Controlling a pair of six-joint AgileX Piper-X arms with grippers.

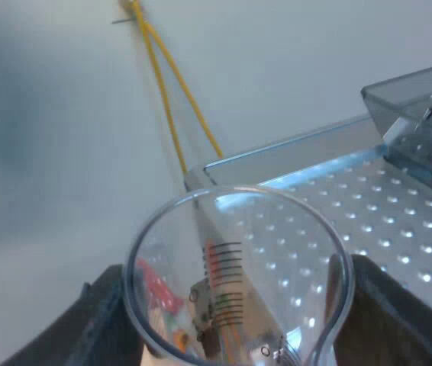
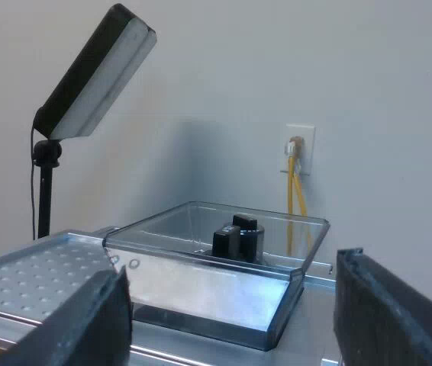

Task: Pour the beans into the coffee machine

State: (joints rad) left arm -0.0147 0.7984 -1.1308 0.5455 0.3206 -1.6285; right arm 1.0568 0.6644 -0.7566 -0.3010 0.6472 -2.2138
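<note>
My left gripper (image 1: 239, 324) is shut on a clear measuring glass (image 1: 235, 267) with printed scale lines, its dark fingers (image 1: 98, 320) on either side of it. I look through the glass's round rim and see no beans in it. It hangs above the espresso machine's perforated metal top (image 1: 384, 213), some way short of the clear bean hopper (image 1: 414, 99). My right gripper (image 2: 231, 320) is open with nothing between its fingers (image 2: 388, 313). It faces the bean hopper (image 2: 224, 259), which stands uncovered with a black knob (image 2: 239, 232) inside.
A flat light panel on a black stand (image 2: 94, 72) rises beyond the machine's top (image 2: 33, 274). A wall socket (image 2: 298, 149) with yellow cables (image 1: 166, 99) is on the pale wall behind the hopper.
</note>
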